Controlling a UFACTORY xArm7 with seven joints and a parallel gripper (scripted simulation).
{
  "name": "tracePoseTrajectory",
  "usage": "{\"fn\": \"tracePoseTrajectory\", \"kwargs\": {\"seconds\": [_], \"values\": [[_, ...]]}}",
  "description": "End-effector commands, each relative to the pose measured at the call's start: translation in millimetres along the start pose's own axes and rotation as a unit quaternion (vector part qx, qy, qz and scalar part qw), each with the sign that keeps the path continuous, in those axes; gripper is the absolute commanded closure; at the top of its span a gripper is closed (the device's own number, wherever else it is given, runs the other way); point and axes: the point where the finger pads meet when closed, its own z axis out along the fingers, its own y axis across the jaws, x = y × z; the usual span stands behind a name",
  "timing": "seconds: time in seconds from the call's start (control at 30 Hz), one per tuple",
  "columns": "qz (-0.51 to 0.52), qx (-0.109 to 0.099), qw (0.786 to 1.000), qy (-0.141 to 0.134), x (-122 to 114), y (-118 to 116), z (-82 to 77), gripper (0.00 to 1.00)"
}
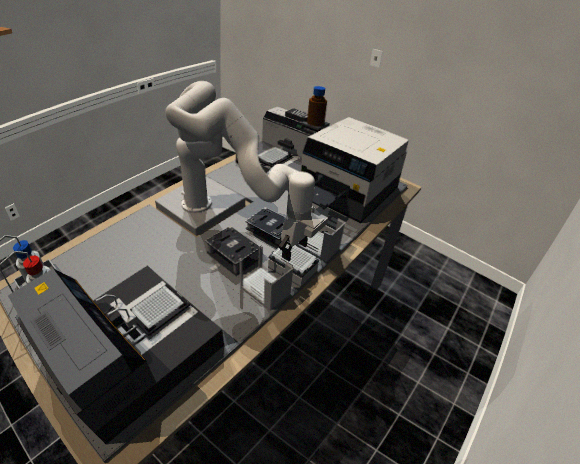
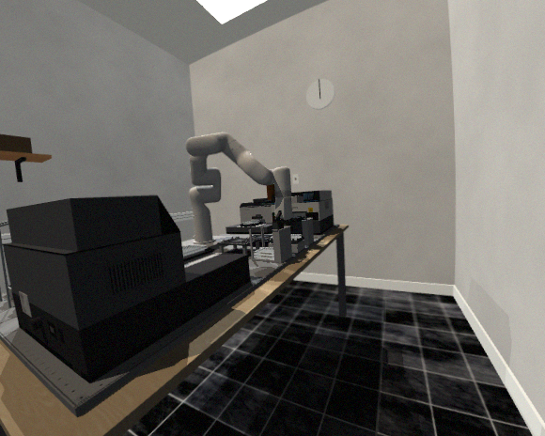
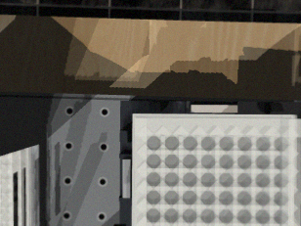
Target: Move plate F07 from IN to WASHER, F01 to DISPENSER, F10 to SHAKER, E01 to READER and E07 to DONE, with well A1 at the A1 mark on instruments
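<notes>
White arm [image 1: 241,140] reaches down over the front edge of the surface [image 1: 261,345]. End effector [image 1: 287,248] hangs just above a white well plate [image 1: 297,260] that sits between two grey stack racks [image 1: 331,235] [image 1: 277,287]; fingers spread wide, nothing held. Wrist view: that plate [image 3: 215,170] fills the lower right, its near edge and left corner showing, perforated grey deck [image 3: 85,160] to its left, part of another white plate [image 3: 20,187] at the far left edge. Plate labels unreadable, so cannot tell which ID this one is. Another white well plate [image 1: 157,304] lies flat on the carriage of the big dark instrument [image 1: 71,345] at the near left end. Two dark open nests [image 1: 233,245] [image 1: 268,222] stand between the arm base and the racks. White instrument [image 1: 356,155] at the far end, brown bottle with blue cap [image 1: 317,106] behind it. Exterior view: arm [image 2: 236,157] bent over the far end, end effector [image 2: 277,217] low among the racks.
</notes>
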Motion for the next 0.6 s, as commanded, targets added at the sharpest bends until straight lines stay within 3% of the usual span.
{"fn": "tracePoseTrajectory", "kwargs": {"seconds": [0.0,0.57], "values": [[0.000,0.000,1.000,0.002,1.7,-0.1,1.8,0.00],[0.000,0.000,1.000,0.002,1.8,0.0,5.5,0.00]]}}
